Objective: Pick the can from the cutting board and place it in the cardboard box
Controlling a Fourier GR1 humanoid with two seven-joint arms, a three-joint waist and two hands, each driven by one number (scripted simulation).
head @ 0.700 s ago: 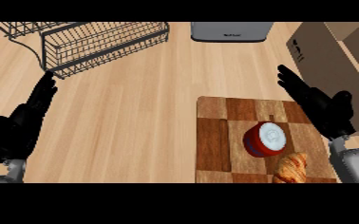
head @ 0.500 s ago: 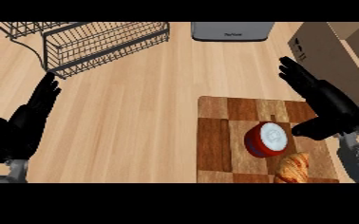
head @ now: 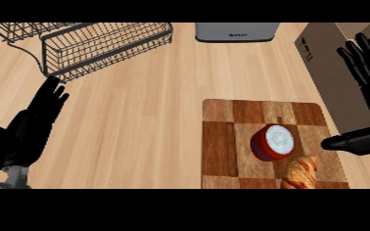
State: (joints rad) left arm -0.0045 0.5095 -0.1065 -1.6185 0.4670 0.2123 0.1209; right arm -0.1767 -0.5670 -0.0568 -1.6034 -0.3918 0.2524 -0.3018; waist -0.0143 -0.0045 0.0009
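Note:
A red can (head: 273,142) with a white lid stands upright on the checkered wooden cutting board (head: 224,127) at the lower right. The cardboard box (head: 327,73) runs along the right edge, behind the board. My right hand (head: 357,63) is open at the far right, its fingers spread over the box and its thumb (head: 345,141) pointing left, a short way right of the can without touching it. At the lower left my left hand (head: 33,125) rests open on the counter side, fingers up, holding nothing.
A croissant (head: 301,172) lies on the board's front right corner, just below the can. A black wire dish rack (head: 90,41) fills the back left. A grey appliance (head: 236,31) sits at the back centre. Bare wooden counter (head: 145,122) lies between the left hand and the board.
My right hand has shifted to the right and further back, from above the board's right side to over the box edge. The can, croissant and left hand have stayed put.

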